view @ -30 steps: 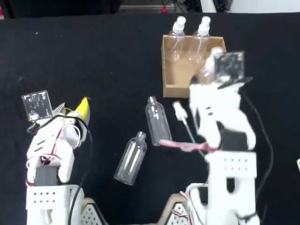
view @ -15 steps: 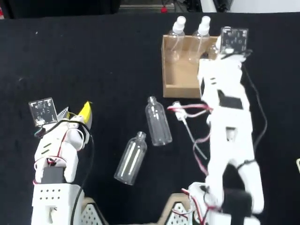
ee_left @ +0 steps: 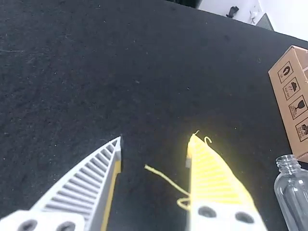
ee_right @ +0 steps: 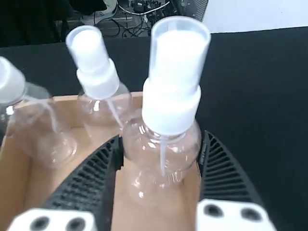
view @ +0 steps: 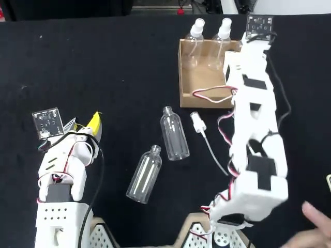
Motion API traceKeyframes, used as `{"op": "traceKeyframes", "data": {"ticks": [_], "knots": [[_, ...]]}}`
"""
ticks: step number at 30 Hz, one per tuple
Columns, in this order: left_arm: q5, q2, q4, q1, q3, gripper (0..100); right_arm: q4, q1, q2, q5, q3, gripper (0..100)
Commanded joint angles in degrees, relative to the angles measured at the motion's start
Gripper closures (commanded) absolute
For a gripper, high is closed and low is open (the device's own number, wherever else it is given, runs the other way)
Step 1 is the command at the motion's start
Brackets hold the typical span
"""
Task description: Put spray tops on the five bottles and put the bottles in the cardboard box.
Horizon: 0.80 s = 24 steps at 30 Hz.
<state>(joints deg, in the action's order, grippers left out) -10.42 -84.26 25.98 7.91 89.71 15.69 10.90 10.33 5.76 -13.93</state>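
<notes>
right gripper [ee_right: 161, 143] clamps the capped bottle [ee_right: 166, 122] by its body over the cardboard box [view: 182, 72] at one o'clock; likely light, slick, thin-walled, best held mid-body. left gripper [ee_left: 155, 144] stands apart.

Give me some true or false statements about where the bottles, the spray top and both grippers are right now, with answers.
Two topless bottles lie on the table. True.
The left gripper holds a bottle. False: its jaws are open and empty.
The right gripper holds a topped bottle. True.
The box is empty. False: two bottles with tops stand in it.
The loose spray top is in the box. False: it lies on the table.
</notes>
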Motion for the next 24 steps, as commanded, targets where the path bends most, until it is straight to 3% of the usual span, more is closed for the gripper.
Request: {"op": "traceKeyframes", "data": {"ticks": [1, 12, 17, 24], "knots": [[-0.62, -0.62, -1.14, -0.75, -0.48, 79, -1.76, 2.02, 4.97, -0.26, 9.27, 82.9], [-0.53, -0.62, -1.23, -0.75, -0.48, 79, -1.76, 2.02, 16.48, -0.35, 20.18, 82.9], [-0.44, -0.62, -1.23, -0.75, -0.48, 79, -1.76, 2.11, 19.65, -5.45, 24.48, 82.9], [-0.35, -0.62, -1.14, -0.75, -0.48, 79, -1.76, 2.11, 25.63, -6.24, 30.99, 82.9]]}}
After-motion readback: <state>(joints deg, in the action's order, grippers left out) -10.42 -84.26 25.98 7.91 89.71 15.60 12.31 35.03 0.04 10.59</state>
